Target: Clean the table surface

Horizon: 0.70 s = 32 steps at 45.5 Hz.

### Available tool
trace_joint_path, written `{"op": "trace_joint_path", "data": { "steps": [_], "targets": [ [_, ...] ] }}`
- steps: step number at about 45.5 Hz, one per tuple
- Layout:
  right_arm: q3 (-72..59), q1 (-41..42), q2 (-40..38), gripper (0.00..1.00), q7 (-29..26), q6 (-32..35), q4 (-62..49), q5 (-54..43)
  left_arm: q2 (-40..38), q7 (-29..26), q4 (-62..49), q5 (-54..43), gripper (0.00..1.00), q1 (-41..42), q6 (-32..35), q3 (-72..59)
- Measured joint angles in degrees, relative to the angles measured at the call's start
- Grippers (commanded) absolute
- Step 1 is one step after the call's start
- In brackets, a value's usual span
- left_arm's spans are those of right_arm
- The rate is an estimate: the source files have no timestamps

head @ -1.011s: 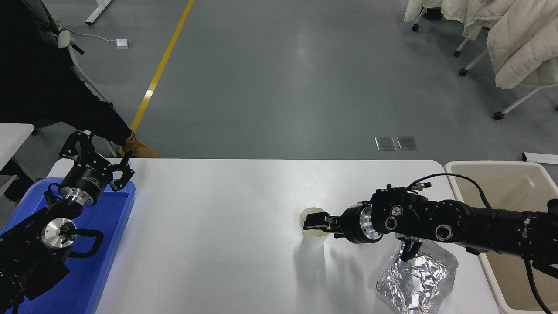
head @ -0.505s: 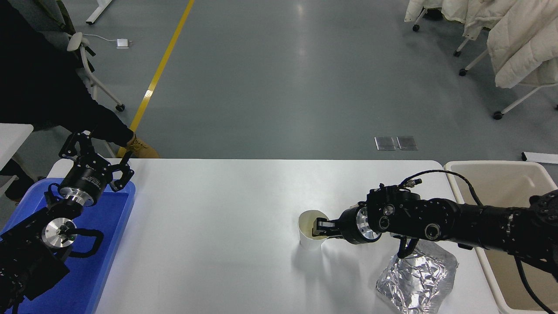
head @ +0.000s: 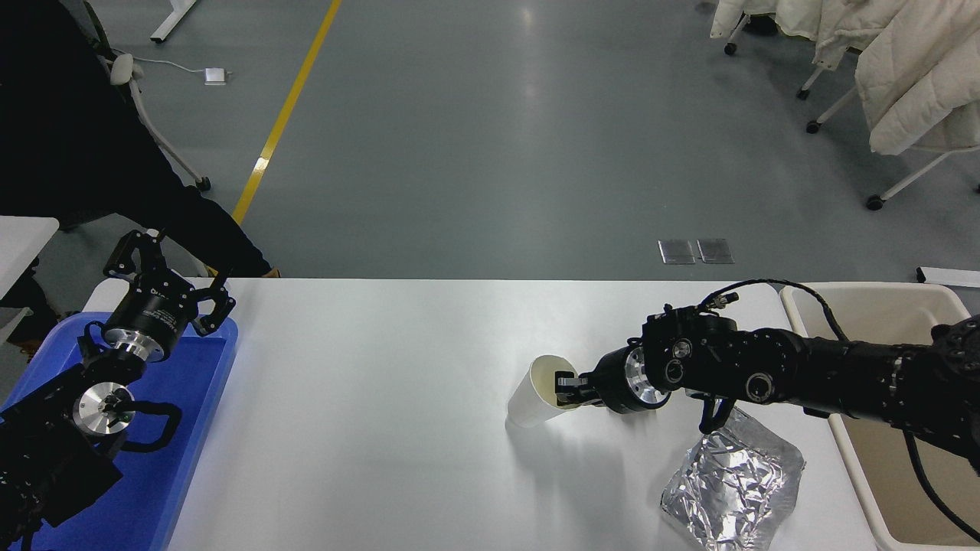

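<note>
The table surface (head: 383,428), smooth white, fills the lower frame. At 4 o'clock of centre, the right gripper (head: 565,389) pinches the tilted paper cup (head: 536,392) by its rim; thin wall may buckle or slip. Crinkled foil (head: 731,490) lies at 5 o'clock. Left gripper (head: 170,279), released, is parked at 9 o'clock.

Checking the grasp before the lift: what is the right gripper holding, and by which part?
The right gripper holds the white paper cup by its rim, one finger inside the mouth; the cup is tilted. The parked left gripper holds nothing.
</note>
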Motion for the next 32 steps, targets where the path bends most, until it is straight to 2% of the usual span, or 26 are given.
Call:
{"op": "trace_joint_path", "data": {
  "steps": [9,32],
  "targets": [
    [0.0,3.4,-6.6,0.0,0.0,2.1,5.4,0.9,0.0,0.0,0.0,0.0,1.0,0.0,0.0,0.0],
    [-1.6,17.1,-29.5,0.0,-0.4,9.1,22.2,1.4,0.0,0.0,0.0,0.0,1.0,-0.1,0.0,0.0]
  ]
}}
